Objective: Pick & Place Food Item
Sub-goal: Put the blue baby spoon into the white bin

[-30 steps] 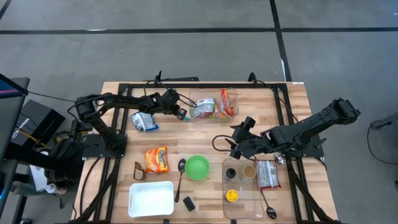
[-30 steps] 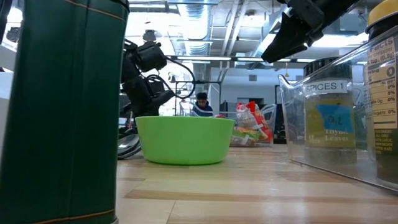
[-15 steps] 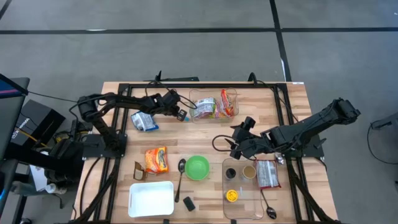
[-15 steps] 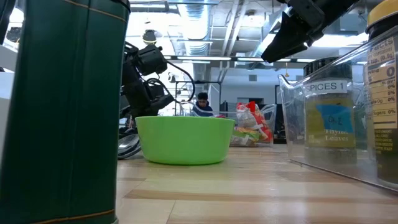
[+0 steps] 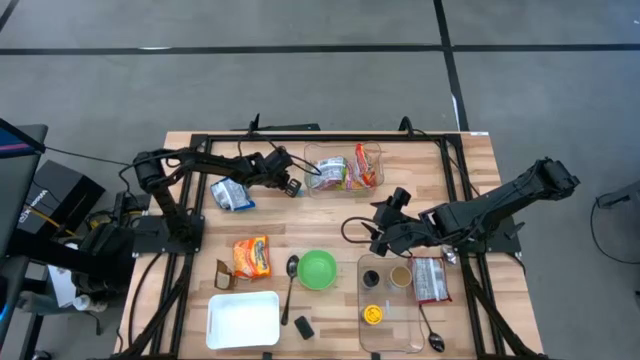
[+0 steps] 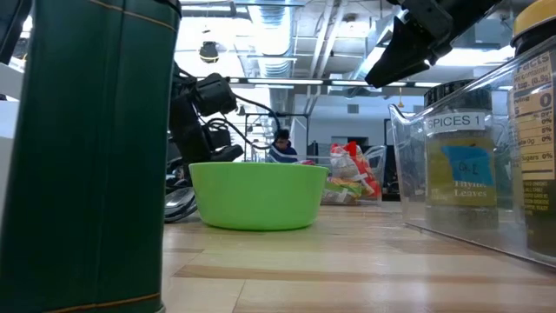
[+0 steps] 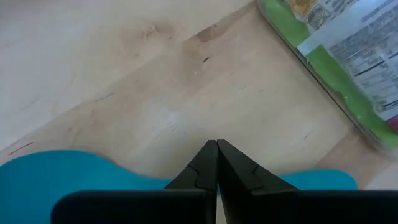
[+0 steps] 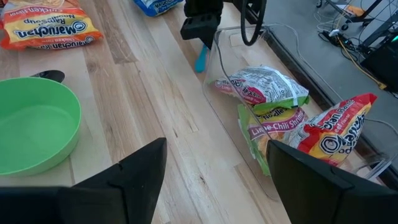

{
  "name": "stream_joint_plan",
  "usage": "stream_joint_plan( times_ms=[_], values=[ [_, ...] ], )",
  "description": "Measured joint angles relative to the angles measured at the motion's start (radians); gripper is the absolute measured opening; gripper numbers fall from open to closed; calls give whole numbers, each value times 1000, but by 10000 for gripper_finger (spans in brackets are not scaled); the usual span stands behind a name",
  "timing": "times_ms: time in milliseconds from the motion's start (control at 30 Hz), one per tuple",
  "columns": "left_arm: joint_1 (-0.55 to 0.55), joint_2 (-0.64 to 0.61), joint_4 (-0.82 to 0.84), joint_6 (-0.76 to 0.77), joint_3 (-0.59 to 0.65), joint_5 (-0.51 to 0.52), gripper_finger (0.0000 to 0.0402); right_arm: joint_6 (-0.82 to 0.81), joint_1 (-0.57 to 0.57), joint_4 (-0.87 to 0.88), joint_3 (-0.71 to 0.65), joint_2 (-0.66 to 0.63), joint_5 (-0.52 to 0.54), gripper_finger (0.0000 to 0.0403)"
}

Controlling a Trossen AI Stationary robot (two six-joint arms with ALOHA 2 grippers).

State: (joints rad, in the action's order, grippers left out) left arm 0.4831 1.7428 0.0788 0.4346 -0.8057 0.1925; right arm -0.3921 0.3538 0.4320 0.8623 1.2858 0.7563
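A clear container (image 5: 318,160) at the table's far middle holds a green-white noodle packet (image 5: 328,175) and a red-orange one (image 5: 365,168). My left gripper (image 5: 293,186) is shut, low over bare wood just left of the container's wall (image 8: 211,68), pointing steeply down with a thin blue thing at its fingers (image 7: 216,144). The green packet (image 7: 336,56) shows close ahead of it. My right gripper (image 5: 378,240) hangs open above the table's middle (image 8: 216,149), between the container and the green bowl (image 5: 317,268). A blue-white packet (image 5: 232,195) and an orange ramen packet (image 5: 252,256) lie flat on the left.
A white tray (image 5: 243,320) sits at the near left. Beside the bowl lies a spoon (image 5: 291,275), with a small black block (image 5: 303,326) nearer. A clear spice bin (image 5: 392,300) with jars stands at the near right, a packet (image 5: 432,280) next to it. A person shows far behind the table (image 6: 281,143).
My left gripper has sunk toward the table beside the container, staying shut.
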Motion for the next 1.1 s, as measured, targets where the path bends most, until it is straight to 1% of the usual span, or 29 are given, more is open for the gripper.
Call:
stream_joint_plan(
  times_ms=[100,267,633,1100],
  values=[
    [0,-7,15,-10,1,-3,0,0,0,0,0,0,0,270],
    [-2,-8,30,-12,0,-41,0,0,0,0,0,0,0,270],
    [-44,-10,61,-12,-1,-33,0,0,0,0,0,0,-1,270],
    [-46,-24,105,15,2,-46,0,0,0,0,0,0,-1,270]
  ],
)
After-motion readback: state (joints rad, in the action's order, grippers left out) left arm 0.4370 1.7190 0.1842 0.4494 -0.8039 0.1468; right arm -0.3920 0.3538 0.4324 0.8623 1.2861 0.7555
